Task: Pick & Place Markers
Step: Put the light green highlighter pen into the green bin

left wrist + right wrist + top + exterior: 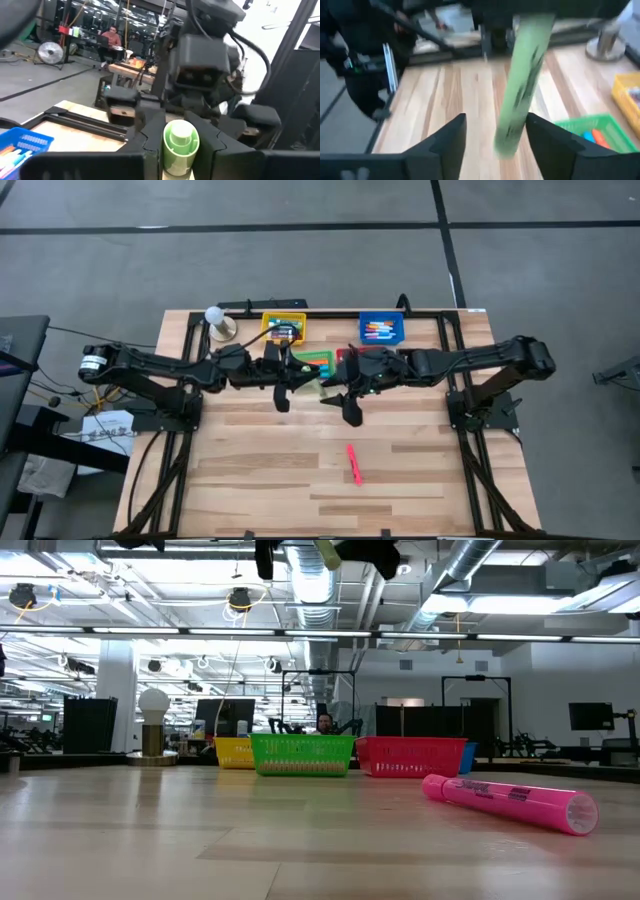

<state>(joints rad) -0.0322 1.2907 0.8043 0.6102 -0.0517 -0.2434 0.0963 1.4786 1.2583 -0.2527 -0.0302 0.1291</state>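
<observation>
A yellow-green marker [522,85] is held high above the middle of the table, between my two raised arms. My left gripper [181,150] is shut on it. My right gripper [496,120] faces it from the table's right side and is open. The marker's free end [507,142] reaches in between the right fingers with a gap on each side. In the high view the marker [325,388] shows between the two grippers. A pink marker [354,464] lies flat on the table nearer the front, also seen in the low view [510,802]. My left gripper pinches the yellow-green marker's barrel [179,155] between its two fingers, close to the round end [181,134] that shows between them. The fingers come about level from the table's left side. The marker is lifted well clear of the table and reaches toward my right gripper.
Four mesh baskets stand at the back: yellow [284,328], blue [381,329] with several markers, green [315,362] and red [410,756]. A white bulb on a stand [218,320] is at the back left. A person sits in the room beyond the table.
</observation>
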